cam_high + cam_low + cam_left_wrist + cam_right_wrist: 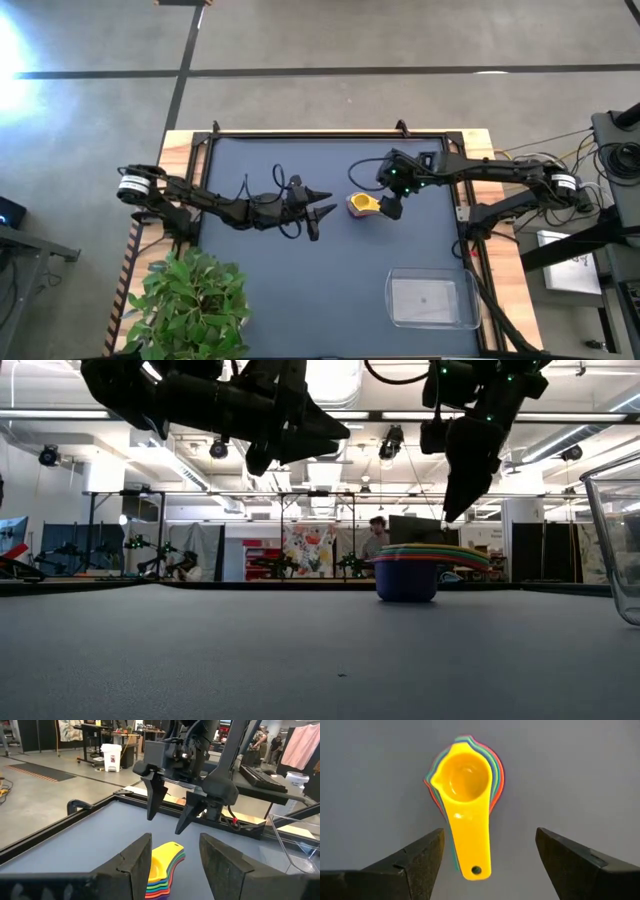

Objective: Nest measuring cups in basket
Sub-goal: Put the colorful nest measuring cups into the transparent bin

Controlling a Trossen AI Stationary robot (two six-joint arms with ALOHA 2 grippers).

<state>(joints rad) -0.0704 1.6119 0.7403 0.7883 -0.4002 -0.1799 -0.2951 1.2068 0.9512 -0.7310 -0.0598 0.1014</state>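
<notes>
Right fingers [487, 865] apart above stacked measuring cups [466, 790]; high view alone shows whole basket [433, 299]; left fingers [175, 862] apart.

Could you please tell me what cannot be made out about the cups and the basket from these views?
- Stack of measuring cups: right wrist view, the yellow cup on top hides the lower ones, so they cannot be counted.
- Basket: low view, cut off by the picture's edge.
- Basket contents: high view, too small to tell.

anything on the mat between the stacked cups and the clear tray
Nothing: in the high view, only bare dark mat lies between the yellow-topped nested stack of plastic measuring cups and the clear shallow rectangular plastic tray.
</notes>
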